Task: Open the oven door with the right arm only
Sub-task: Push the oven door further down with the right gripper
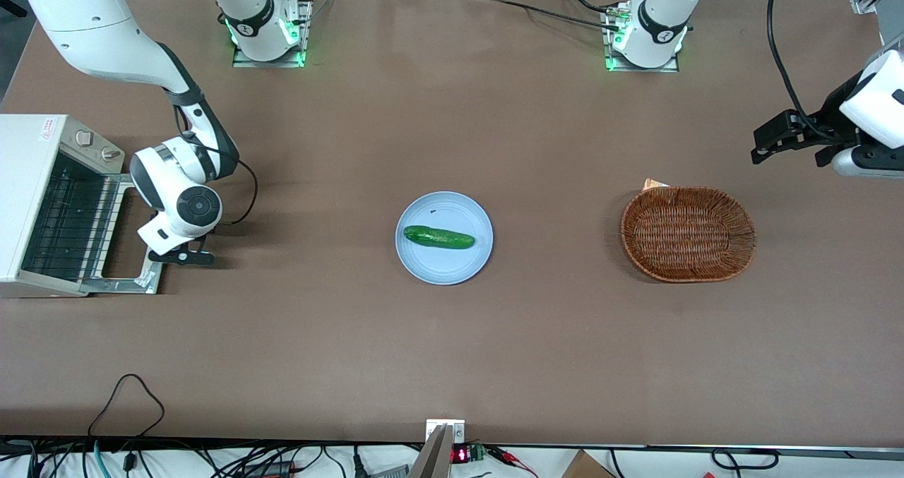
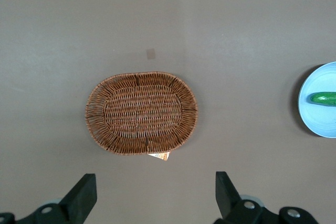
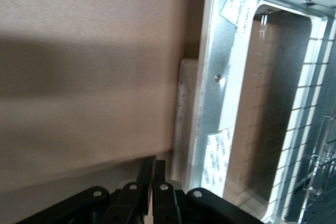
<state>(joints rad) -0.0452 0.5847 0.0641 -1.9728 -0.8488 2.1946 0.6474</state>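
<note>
The off-white toaster oven [image 1: 39, 181] stands at the working arm's end of the table. Its oven door [image 1: 134, 280] is swung fully down and lies flat on the table, with the black wire rack [image 1: 67, 220] showing inside. In the right wrist view the silver door frame [image 3: 210, 77], its glass window [image 3: 273, 103] and the pale bar handle [image 3: 184, 114] show from above. The right arm's gripper [image 1: 185, 257] hovers low beside the door's handle edge. In the right wrist view the gripper [image 3: 153, 163] is shut with nothing between its fingers, just beside the handle.
A light blue plate [image 1: 424, 266] with a green cucumber [image 1: 438, 237] lies at the table's middle. A wicker basket [image 1: 688, 233] sits toward the parked arm's end. A black cable loop [image 1: 131, 393] lies near the table's front edge.
</note>
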